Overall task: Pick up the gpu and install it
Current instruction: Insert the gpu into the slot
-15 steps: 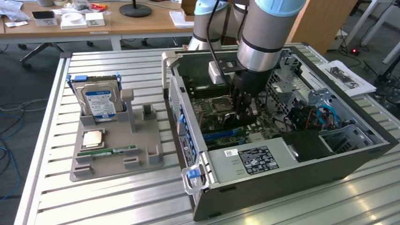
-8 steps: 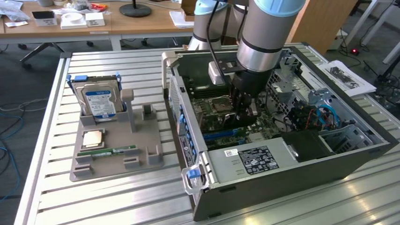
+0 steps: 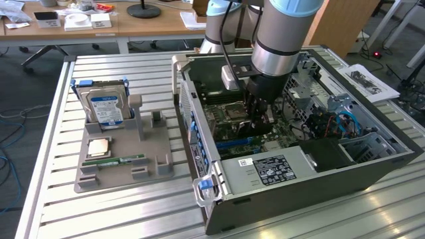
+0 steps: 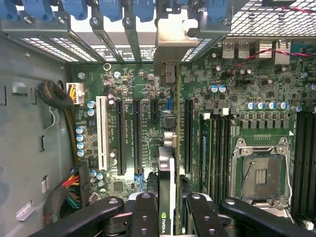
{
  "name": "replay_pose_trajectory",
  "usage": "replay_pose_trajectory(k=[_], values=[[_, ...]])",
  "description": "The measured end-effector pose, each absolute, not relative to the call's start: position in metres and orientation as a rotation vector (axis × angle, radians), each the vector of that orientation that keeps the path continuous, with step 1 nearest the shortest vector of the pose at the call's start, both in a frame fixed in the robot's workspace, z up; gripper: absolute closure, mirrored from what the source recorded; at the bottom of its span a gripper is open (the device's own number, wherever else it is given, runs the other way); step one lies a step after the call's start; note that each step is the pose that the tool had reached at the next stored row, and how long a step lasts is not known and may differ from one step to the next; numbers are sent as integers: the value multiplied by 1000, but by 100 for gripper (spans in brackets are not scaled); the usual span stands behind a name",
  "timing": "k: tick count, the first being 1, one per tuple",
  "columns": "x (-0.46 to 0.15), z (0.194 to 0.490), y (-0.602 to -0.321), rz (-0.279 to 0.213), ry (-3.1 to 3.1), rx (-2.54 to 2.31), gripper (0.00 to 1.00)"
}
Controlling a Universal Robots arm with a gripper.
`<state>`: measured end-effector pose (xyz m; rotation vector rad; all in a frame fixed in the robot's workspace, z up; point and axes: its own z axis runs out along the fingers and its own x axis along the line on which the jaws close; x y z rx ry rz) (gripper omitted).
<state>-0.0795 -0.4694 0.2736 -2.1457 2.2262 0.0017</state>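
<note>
Black jointed metal claw (image 4: 171, 200) clamped on a thin, flat dark gpu card (image 4: 166, 170).
Card stands edge-on over the green motherboard (image 4: 237, 98); its bent silver bracket (image 4: 173, 37) is smooth.

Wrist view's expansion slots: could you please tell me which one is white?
The long slot nearest the grey case wall; the other long slots are all black.

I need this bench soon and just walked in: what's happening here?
The robot arm's gripper is inside the open computer case, shut on the gpu. It holds the card edge-on over the expansion slots of the motherboard, metal bracket toward the case's rear openings. Whether it is seated cannot be told.
</note>
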Motion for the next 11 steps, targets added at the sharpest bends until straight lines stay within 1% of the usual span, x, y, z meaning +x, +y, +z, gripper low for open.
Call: replay_pose_trajectory(k=[11], values=[[-80, 273, -467, -7, 2230, -2149, 73]])
